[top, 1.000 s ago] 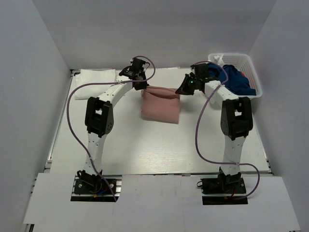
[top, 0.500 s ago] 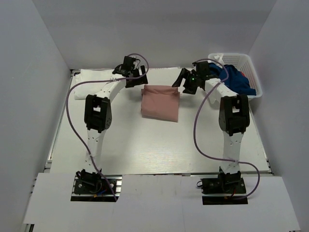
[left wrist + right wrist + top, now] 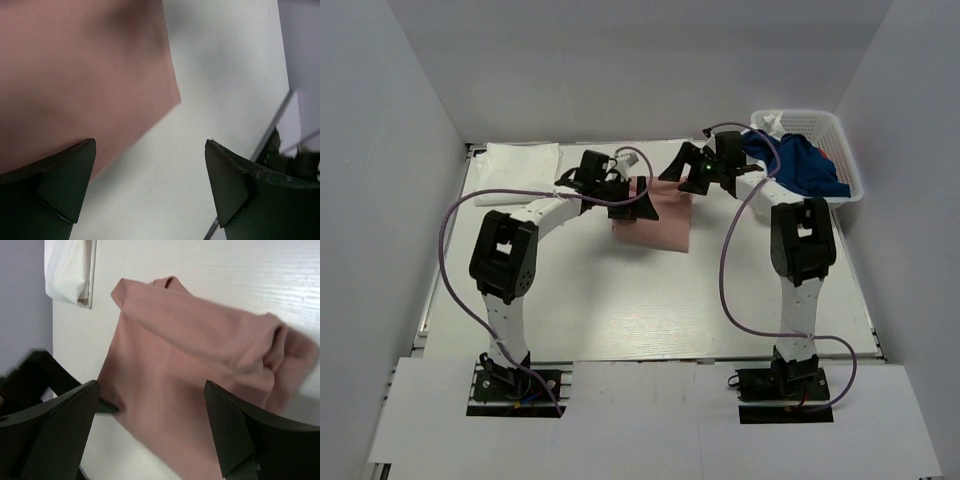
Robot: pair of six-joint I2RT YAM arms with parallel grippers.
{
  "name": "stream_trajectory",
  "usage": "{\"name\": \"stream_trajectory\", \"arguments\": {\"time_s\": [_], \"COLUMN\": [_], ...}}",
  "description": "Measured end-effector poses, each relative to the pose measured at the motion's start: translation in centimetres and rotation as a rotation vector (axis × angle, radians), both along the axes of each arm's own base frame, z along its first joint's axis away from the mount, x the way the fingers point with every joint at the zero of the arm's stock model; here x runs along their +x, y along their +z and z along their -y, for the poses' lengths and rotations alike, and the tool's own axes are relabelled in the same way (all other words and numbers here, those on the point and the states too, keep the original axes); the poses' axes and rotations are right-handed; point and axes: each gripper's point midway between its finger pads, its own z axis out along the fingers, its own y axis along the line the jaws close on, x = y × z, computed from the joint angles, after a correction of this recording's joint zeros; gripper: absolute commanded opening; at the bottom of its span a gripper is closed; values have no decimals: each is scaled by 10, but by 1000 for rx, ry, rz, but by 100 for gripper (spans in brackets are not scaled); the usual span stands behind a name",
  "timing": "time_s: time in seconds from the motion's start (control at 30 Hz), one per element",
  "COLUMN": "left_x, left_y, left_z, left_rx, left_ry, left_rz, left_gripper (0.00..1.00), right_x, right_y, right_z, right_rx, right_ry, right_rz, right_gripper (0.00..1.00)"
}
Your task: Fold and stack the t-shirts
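A dusty pink t-shirt lies folded in a rectangle at the table's far middle. My left gripper hangs open over its left edge; in the left wrist view the pink cloth sits under one finger and bare table under the other. My right gripper is open above the shirt's far edge, and its wrist view looks down on the pink t-shirt. A folded white t-shirt lies at the far left. A navy t-shirt is bunched in the basket. Neither gripper holds anything.
A white mesh basket stands at the far right corner, with a bit of white cloth at its back rim. White walls close in the table on three sides. Purple cables loop off both arms.
Both grippers have opened and let go of the pink shirt's far corners. The left one then swung right and nearer over the shirt's left edge; the right one shifted left above its far edge.
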Motion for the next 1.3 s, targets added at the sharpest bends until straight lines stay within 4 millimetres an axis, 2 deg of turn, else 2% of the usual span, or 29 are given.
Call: {"name": "stream_trajectory", "arguments": {"time_s": [0.1, 0.23, 0.27, 0.3, 0.43, 0.57, 0.7, 0.77, 0.87, 0.97, 1.03, 1.1, 1.17, 1.3], "left_x": [-27, -34, -34, -33, -31, -30, -22, -13, 8, 44, 68, 89, 106, 112], "left_y": [-32, -72, -72, -72, -71, -70, -56, -44, -21, 1, 13, 12, 0, -56], "left_z": [8, 6, 7, 5, 3, 4, 4, 1, -2, -2, 2, 3, 2, -11], "left_rx": [-20, -14, -35, -38, -33, -1, 46, 55, 56, 49, 35, 36, 47, 103], "left_ry": [-92, -133, -146, -147, -153, -160, -140, -117, -70, -27, -11, 9, 30, 62], "left_rz": [-80, -164, -177, -177, -175, -162, -119, -74, -4, 70, 124, 145, 145, 47], "left_gripper": [100, 100, 100, 100, 100, 100, 100, 100, 100, 100, 100, 100, 100, 100], "right_x": [14, 25, 27, 31, 49, 50, 46, 37, 2, -35, -54, -67, -80, -111], "right_y": [-18, -58, -68, -70, -66, -64, -55, -37, 5, 45, 57, 48, 18, -55], "right_z": [-10, -12, -12, -13, -12, -11, -9, -10, -8, -11, -17, -20, -19, -13], "right_rx": [42, 68, 74, 89, 87, 83, 39, 20, 4, 15, 34, 56, 70, 77], "right_ry": [13, -16, -27, -29, -65, -59, -19, 15, 53, 90, 120, 135, 141, 150], "right_rz": [-7, -60, -81, -81, -53, -45, 0, 41, 119, 201, 235, 222, 147, -73], "right_gripper": [91, 91, 91, 91, 91, 91, 91, 91, 91, 91, 91, 91, 91, 91]}}
